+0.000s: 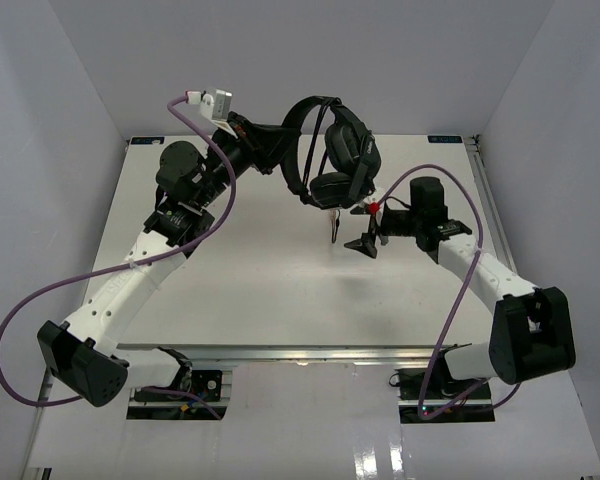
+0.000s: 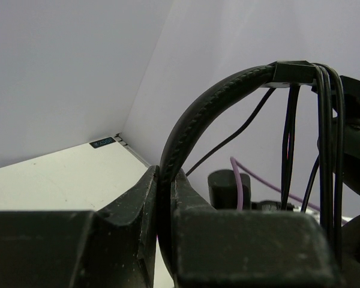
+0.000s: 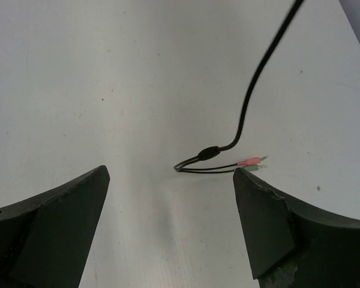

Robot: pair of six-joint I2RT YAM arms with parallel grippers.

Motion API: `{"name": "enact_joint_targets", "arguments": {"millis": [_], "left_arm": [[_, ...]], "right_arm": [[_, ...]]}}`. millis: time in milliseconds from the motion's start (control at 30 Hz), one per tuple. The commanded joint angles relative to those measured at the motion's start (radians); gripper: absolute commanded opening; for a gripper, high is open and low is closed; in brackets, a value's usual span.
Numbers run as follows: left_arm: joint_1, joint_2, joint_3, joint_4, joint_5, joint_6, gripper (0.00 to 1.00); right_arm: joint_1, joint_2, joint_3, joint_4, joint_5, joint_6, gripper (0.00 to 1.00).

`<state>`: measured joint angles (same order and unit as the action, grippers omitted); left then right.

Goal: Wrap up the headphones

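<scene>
The black headphones (image 1: pixel 332 150) hang in the air over the far middle of the table. My left gripper (image 1: pixel 285 140) is shut on their thin headband (image 2: pixel 216 102), seen close in the left wrist view between my fingers (image 2: pixel 138 204). Several turns of the thin dark cord (image 2: pixel 324 150) run over the headband beside the ear cups (image 1: pixel 352 150). The loose cord end (image 1: pixel 334 228) dangles above the table. In the right wrist view the cord (image 3: pixel 252 96) ends in pink and green plugs (image 3: pixel 252 162) above the table. My right gripper (image 3: pixel 171 174) is open and empty, just right of that end (image 1: pixel 366 228).
The white table (image 1: pixel 280 290) is boxed by grey walls at the back and sides. Purple arm cables (image 1: pixel 220 200) loop beside both arms. A small blue label (image 2: pixel 102 142) marks the table's far corner.
</scene>
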<state>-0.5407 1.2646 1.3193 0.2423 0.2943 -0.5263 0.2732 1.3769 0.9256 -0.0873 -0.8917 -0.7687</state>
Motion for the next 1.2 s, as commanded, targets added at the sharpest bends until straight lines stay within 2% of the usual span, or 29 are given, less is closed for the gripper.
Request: {"name": "enact_joint_targets", "arguments": {"millis": [0,100,167,233,267,333,400,500,533,700,800,867,967,1100,1167], "left_arm": [[-0.004,-0.028,0.021,0.025,-0.016,-0.015,0.0],[-0.004,-0.028,0.02,0.026,-0.009,-0.026,0.0],[-0.004,-0.03,0.02,0.028,-0.006,-0.035,0.0],[-0.004,-0.03,0.02,0.031,-0.007,-0.039,0.0],[-0.004,-0.03,0.019,0.033,-0.008,-0.042,0.0],[-0.004,-0.031,0.015,0.038,-0.011,-0.051,0.0],[-0.004,-0.038,0.012,0.032,-0.027,-0.05,0.0],[-0.004,-0.057,0.012,0.005,-0.094,-0.028,0.0],[-0.004,-0.063,0.009,-0.007,-0.136,-0.027,0.0],[-0.004,-0.072,-0.034,-0.034,-0.575,-0.08,0.0],[-0.002,-0.026,-0.031,-0.029,-0.696,-0.101,0.0],[-0.002,0.023,-0.008,-0.041,-0.762,-0.106,0.0],[-0.002,0.113,0.047,-0.082,-0.846,-0.119,0.0],[-0.002,0.229,0.114,-0.152,-0.935,-0.125,0.0],[-0.001,0.264,0.126,-0.159,-0.968,-0.043,0.0]], "right_arm": [[0.073,-0.05,-0.102,0.465,0.239,0.383,0.9],[0.132,0.031,-0.012,0.495,0.341,0.48,0.9],[0.146,0.081,0.027,0.529,0.291,0.598,0.93],[0.179,0.128,0.05,0.569,0.304,0.701,0.98],[0.196,0.155,0.061,0.575,0.298,0.735,0.88],[0.227,0.214,0.082,0.558,0.253,0.762,0.38],[0.241,0.215,0.067,0.567,0.187,0.789,0.22],[0.241,0.154,-0.053,0.639,0.113,0.784,0.08],[0.241,0.128,-0.085,0.641,0.112,0.774,0.08],[0.279,-0.047,-0.202,0.53,0.191,0.571,0.08],[0.305,-0.084,-0.132,0.361,0.246,0.477,0.08],[0.341,-0.083,-0.065,0.181,0.303,0.403,0.08],[0.45,-0.029,0.078,-0.05,0.424,0.261,0.08],[0.575,0.016,0.193,-0.199,0.554,0.155,0.08],[0.599,0.016,0.218,-0.226,0.619,0.119,0.08]]}}
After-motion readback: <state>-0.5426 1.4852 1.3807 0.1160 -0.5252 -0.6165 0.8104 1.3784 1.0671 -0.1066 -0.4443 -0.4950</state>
